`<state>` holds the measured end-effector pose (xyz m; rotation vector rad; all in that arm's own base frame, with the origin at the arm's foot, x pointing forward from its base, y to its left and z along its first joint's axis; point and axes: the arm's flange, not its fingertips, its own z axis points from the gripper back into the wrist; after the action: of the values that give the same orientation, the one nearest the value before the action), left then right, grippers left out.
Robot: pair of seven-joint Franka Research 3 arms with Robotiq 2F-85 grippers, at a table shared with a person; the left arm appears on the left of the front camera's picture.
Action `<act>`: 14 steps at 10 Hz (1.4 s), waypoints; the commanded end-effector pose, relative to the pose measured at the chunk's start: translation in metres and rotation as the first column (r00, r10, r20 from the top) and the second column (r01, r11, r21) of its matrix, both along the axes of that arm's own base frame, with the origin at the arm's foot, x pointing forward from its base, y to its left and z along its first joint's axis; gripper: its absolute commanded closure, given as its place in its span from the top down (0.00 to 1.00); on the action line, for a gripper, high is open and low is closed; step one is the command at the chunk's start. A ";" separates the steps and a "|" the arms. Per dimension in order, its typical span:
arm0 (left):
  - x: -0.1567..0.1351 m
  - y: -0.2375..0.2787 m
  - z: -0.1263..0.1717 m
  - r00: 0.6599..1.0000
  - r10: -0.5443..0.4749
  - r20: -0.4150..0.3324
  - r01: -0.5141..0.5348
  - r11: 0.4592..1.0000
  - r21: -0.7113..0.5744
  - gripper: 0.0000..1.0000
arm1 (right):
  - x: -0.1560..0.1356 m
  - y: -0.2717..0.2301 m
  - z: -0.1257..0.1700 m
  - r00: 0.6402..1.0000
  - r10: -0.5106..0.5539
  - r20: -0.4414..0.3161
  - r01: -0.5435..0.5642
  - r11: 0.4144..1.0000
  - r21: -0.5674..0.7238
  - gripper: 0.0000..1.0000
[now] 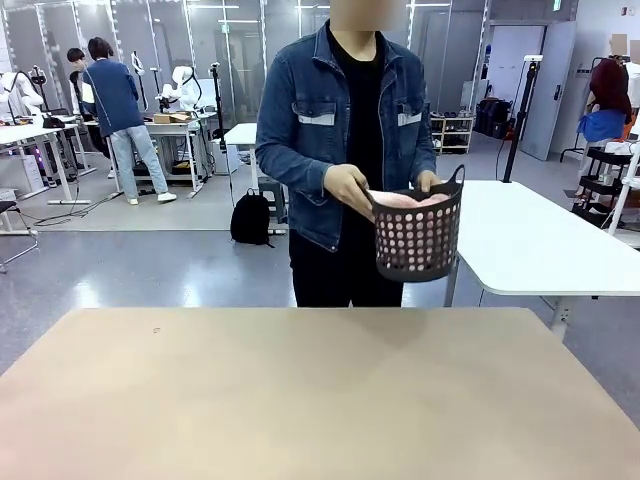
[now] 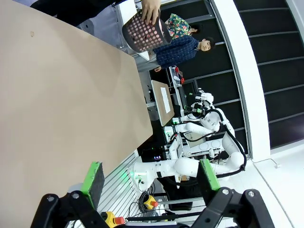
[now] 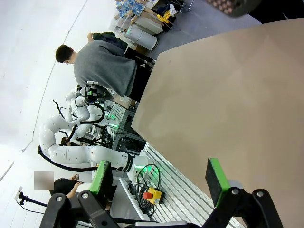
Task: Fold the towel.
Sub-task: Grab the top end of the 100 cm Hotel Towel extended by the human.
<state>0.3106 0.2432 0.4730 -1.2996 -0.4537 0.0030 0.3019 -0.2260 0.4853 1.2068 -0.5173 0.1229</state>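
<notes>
- The fold itself had not begun; by my reading this was the delivery stage, with the person standing at the far edge of the surface [image 1: 300, 400] and holding a black perforated basket [image 1: 418, 240] in the air beyond it.
- The towel [image 1: 405, 200] lay bunched inside that basket, only a pale pink mound showing above the rim, so none of it was on the surface.
- One of the person's hands [image 1: 350, 188] rested on the basket's rim beside the towel; the other hand [image 1: 428, 182] held the rim near the handle.
- The left gripper [image 2: 151, 175] stood with its jaws wide apart and nothing between the green pads, above the near edge of the bare surface.
- The right gripper [image 3: 159, 175] was likewise spread wide and empty, on its own side of the surface.
- The next move probably called for the towel to come out of the basket and be laid flat on the surface, within reach of both arms.
- Only then could each gripper pinch a corner or the edge band for the first fold.
</notes>
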 end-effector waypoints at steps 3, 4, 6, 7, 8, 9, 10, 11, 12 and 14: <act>-0.001 0.002 -0.001 1.000 -0.013 0.015 0.013 1.000 -0.010 1.00 | 0.001 -0.001 0.001 1.000 -0.003 0.014 0.002 1.000 0.019 1.00; -0.001 0.002 -0.001 1.000 -0.013 0.015 0.013 1.000 -0.010 1.00 | 0.001 -0.001 0.001 1.000 -0.003 0.014 0.002 1.000 0.019 1.00; -0.001 0.002 -0.001 1.000 -0.013 0.015 0.013 1.000 -0.010 1.00 | 0.001 -0.001 0.001 1.000 -0.003 0.014 0.002 1.000 0.019 1.00; -0.001 0.002 -0.001 1.000 -0.013 0.015 0.013 1.000 -0.010 1.00 | 0.001 -0.001 0.001 1.000 -0.003 0.014 0.002 1.000 0.019 1.00; -0.001 0.002 -0.001 1.000 -0.013 0.015 0.013 1.000 -0.010 1.00 | 0.001 -0.001 0.001 1.000 -0.003 0.014 0.002 1.000 0.019 1.00; -0.001 0.002 -0.001 1.000 -0.013 0.015 0.013 1.000 -0.010 1.00 | 0.001 -0.001 0.001 1.000 -0.003 0.014 0.002 1.000 0.019 1.00; -0.001 0.002 -0.001 1.000 -0.013 0.015 0.013 1.000 -0.010 1.00 | 0.001 -0.001 0.001 1.000 -0.003 0.014 0.002 1.000 0.019 1.00; -0.001 0.002 -0.001 1.000 -0.013 0.015 0.013 1.000 -0.010 1.00 | 0.001 -0.001 0.001 1.000 -0.003 0.014 0.002 1.000 0.019 1.00; -0.001 0.002 -0.001 1.000 -0.013 0.015 0.013 1.000 -0.010 1.00 | 0.001 -0.001 0.001 1.000 -0.003 0.014 0.002 1.000 0.019 1.00; -0.001 0.002 -0.001 1.000 -0.013 0.015 0.013 1.000 -0.010 1.00 | 0.001 -0.001 0.001 1.000 -0.003 0.014 0.002 1.000 0.019 1.00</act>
<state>0.3105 0.2431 0.4730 -1.3005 -0.4532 0.0024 0.3020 -0.2260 0.4853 1.2069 -0.5174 0.1229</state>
